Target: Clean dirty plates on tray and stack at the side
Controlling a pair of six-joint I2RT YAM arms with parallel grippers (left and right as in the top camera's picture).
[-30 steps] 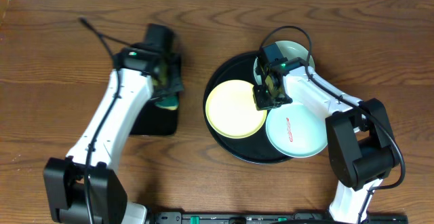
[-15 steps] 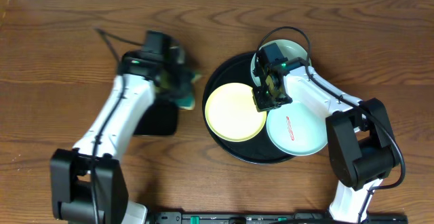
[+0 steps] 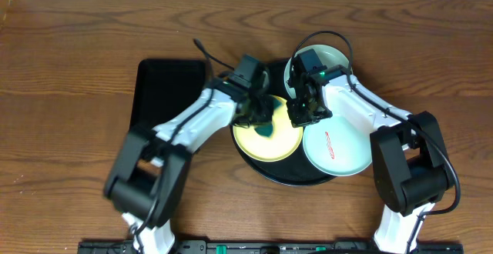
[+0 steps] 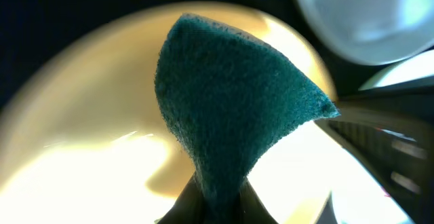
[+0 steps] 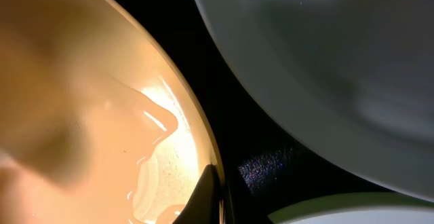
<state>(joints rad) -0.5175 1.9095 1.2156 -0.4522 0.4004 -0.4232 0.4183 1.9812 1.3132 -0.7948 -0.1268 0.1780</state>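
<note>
Yellow plate (image 3: 253, 143) on tray (image 3: 281, 176) under sponge (image 4: 230, 108) pinched by left hand (image 3: 260, 114)

The left arm (image 3: 191, 120) and right arm (image 3: 356, 108) share white shells, black joints and thin looping black cables.

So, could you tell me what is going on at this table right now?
The left end effector is shut on a green sponge, holding it against or just above the yellow plate on the round black tray. The right end effector is closed at that plate's right rim, apparently pinching it steady. Two mint-green plates also sit on the tray, the nearer one with a red streak. No plate is stacked aside yet.
</note>
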